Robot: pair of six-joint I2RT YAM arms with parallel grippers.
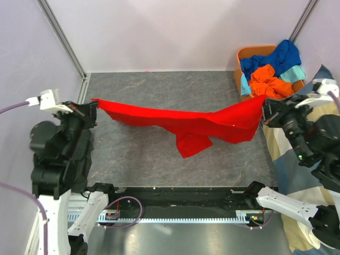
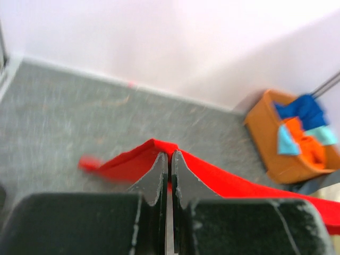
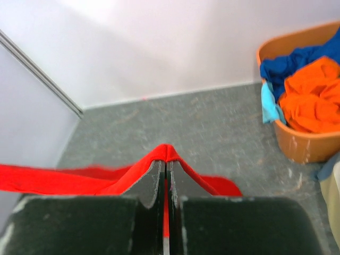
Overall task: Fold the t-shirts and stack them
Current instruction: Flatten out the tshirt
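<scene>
Solid red fabric t-shirt (image 1: 180, 125) stretched between arms, middle sagging toward grey table (image 1: 138, 159), unfolded. Left gripper (image 2: 170, 159) pinches one edge, right gripper (image 3: 166, 164) pinches opposite edge. Orange, royal blue, teal shirts (image 1: 271, 74) heaped in orange tub (image 1: 241, 56), far right. No fold, no stack yet: early stage.

My arms are white lower links (image 1: 51, 213) under bulky matte-black upper housings (image 1: 56, 151). Each wrist wears a white camera bracket (image 1: 49, 99) fed by a pale lilac cable (image 1: 13, 108). My left hand (image 2: 169, 158) and right hand (image 3: 166, 163) look alike: two black fingers (image 2: 154, 180) with pale, scuffed edges, tapering to thin tips above broad black blocks. My bases are bolted to a black plate (image 1: 175, 194) fronting a slotted aluminium rail (image 1: 180, 215), with grey-violet wire loops (image 1: 139, 208), small orange connectors (image 1: 110, 216) and a green light (image 1: 300, 156) on the right arm.
</scene>
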